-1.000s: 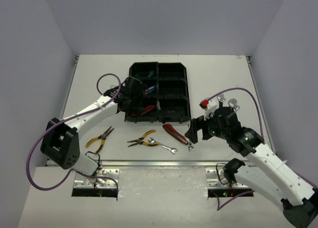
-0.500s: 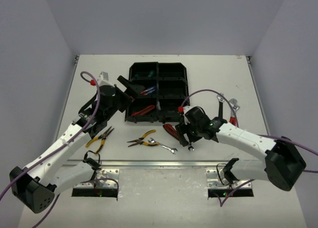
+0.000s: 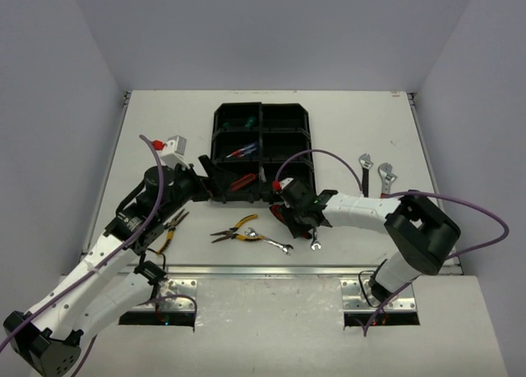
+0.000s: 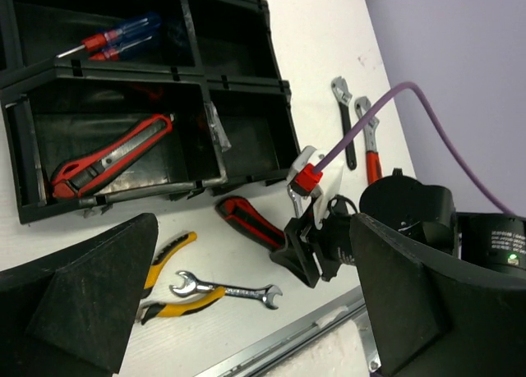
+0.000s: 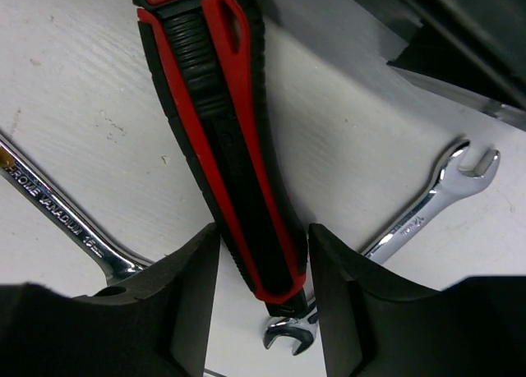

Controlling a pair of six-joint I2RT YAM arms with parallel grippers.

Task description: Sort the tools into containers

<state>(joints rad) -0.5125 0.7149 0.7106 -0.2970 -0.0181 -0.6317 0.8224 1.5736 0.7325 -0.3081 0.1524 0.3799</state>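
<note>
Right pincer [image 5: 256, 303] now straddles knife [image 5: 226, 139] beside wrench [image 5: 427, 209].

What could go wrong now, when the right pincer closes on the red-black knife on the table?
The right pincer straddles only the tail end of the utility knife, so the knife may tip or slip when lifted. A small wrench lies close beside the fingers and could be bumped or dragged. The organizer tray wall is close ahead.

Overhead view wide; wrist views near, sharing red-black knife [image 5: 234, 131].
</note>
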